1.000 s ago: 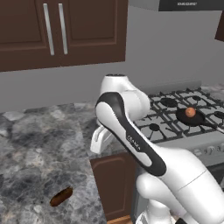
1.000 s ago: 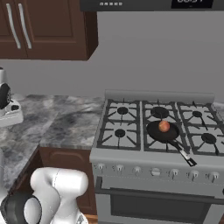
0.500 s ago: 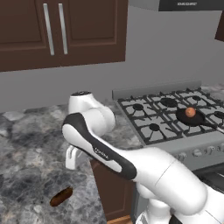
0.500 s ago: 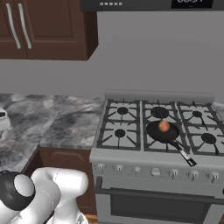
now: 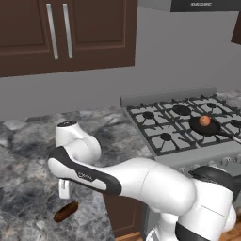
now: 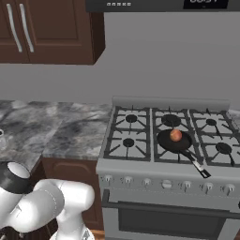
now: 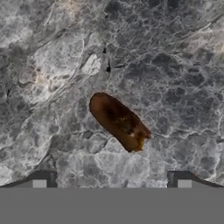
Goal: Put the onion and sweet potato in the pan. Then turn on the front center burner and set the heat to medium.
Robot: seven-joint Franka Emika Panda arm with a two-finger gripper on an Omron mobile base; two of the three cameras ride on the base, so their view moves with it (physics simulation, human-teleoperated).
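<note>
The sweet potato, a reddish-brown tuber, lies on the grey marble counter directly beneath my gripper. The gripper is open, its fingertips wide apart and holding nothing. In the left base view the gripper hangs just above the sweet potato near the counter's front edge. The onion sits inside the black pan, which rests on the range's middle column in the front row, hiding the front center burner. From the left base view, onion and pan are far right.
The steel range has a row of knobs along its front. The pan handle points toward the range's front right. Dark wood cabinets hang above the counter.
The arm has swung left, away from the range and out over the counter, bringing the hand above the sweet potato. The jaws stayed open. Onion and pan have not moved.
</note>
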